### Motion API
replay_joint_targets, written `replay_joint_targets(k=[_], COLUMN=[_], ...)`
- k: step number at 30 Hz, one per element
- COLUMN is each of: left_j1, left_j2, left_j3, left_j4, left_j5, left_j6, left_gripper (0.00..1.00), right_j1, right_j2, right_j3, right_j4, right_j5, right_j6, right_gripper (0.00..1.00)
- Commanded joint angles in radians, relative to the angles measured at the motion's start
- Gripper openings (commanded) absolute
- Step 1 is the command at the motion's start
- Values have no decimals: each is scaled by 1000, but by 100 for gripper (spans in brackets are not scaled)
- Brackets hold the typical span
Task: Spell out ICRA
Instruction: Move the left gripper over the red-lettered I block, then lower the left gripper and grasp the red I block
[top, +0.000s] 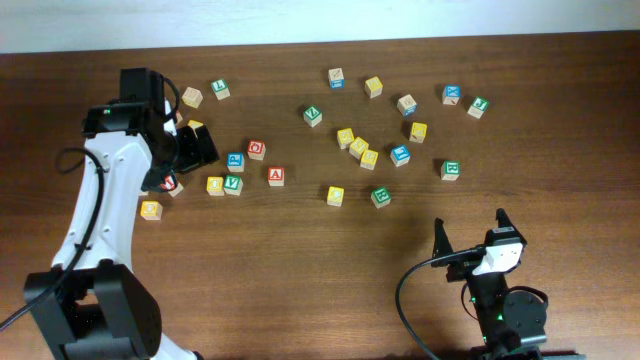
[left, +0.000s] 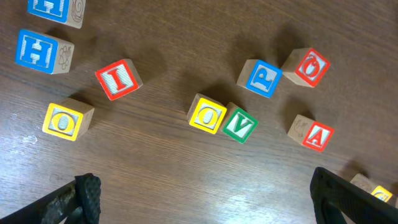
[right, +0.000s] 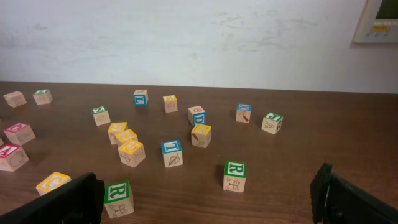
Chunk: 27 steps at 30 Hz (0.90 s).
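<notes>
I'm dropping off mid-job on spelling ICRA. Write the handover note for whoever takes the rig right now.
Left gripper: open, empty, hovering above the table on its left side.
Right gripper: open, empty, at the near right, clear of the cubes.
Red I and red A lie apart in the left wrist's view. Green R sits on the right side, in front of the right gripper.
Yellow C: cannot pick it out among the yellow cubes.
Done: nothing gathered or lined up.
Left: find the C, then set all four in a row as I, C, R, A.

Red I cube stands clear; yellow O and green V touch.
</notes>
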Motion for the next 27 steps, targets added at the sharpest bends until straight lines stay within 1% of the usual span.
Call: replay_joint_targets(k=[1,2,3,8,11,13,14,16,17,22,23,25,27], left_j1=[1,1,1,1,13,27,43,62,63,64,64,64,64], left_j2=[11,15,24,74,84,103,126,162,183,281,294,319,332], left_j3=[-15,-21,-29,-32,-78,-93,-93,-93,-93,-93,-93,-93,-93], left_j4=[3,5,12,47,143,175,192,231,245,327,333,345,344], left_j5=[-246,-297,-323,-268,-271,-271,-271,-269,-265,-261,-257,-250,-246], left_j6=[-274,-328,-357,-356,-356,-356,-345,-271,-257,-257,-257,-258,-258], left_gripper=[99,99,99,99,99,99,99,99,99,99,97,100,98], right_j1=[5,5,5,5,5,5,5,5,5,5,5,5,5], right_j2=[-6,-6,-6,-6,-6,-6,-6,-6,-6,-6,-6,-6,-6], right_j3=[-5,-5,-5,-5,-5,-5,-5,-5,-5,-5,-5,-5,-5], right_j4=[-6,-6,-6,-6,-6,-6,-6,-6,-6,-6,-6,-6,-6], right_j5=[5,5,5,5,5,5,5,5,5,5,5,5,5], right_j6=[7,7,7,7,7,7,7,7,7,7,7,7,7], right_gripper=[98,98,98,98,98,98,98,98,98,98,98,98,98])
